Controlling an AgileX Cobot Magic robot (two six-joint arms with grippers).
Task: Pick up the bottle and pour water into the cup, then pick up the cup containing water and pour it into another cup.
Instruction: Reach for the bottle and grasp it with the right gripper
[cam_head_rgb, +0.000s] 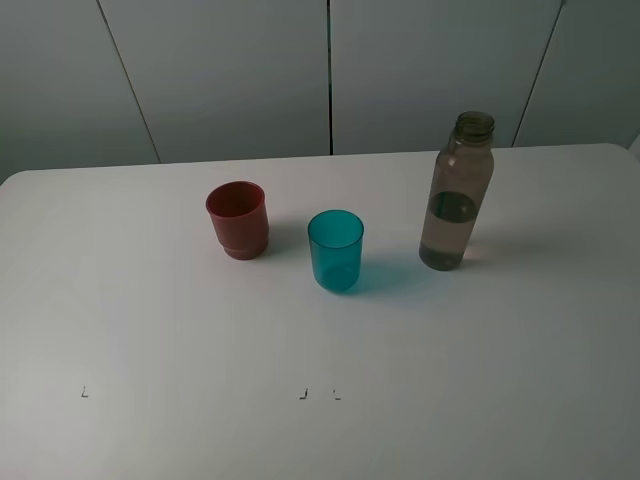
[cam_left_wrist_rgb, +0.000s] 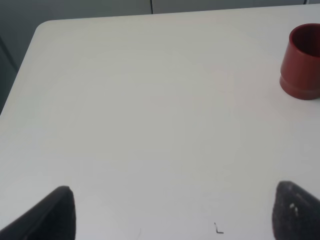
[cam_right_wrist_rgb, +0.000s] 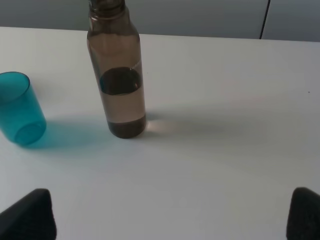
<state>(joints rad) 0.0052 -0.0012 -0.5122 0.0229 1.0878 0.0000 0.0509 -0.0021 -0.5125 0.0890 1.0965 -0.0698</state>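
Since spaced well apart, looks like roomy grabbing of the bottle (cam_head_rgb: 457, 195), the cup (cam_head_rgb: 335, 250), another cup (cam_head_rgb: 238, 220) for left gripper (cam_left_wrist_rgb: 175, 212) and right gripper (cam_right_wrist_rgb: 170, 215), both wide, empty.

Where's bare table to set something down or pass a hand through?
Bare table across the front, nearer than the red cup, teal cup and bottle; also left of the red cup and right of the bottle. Tightest is the gap between the cups.
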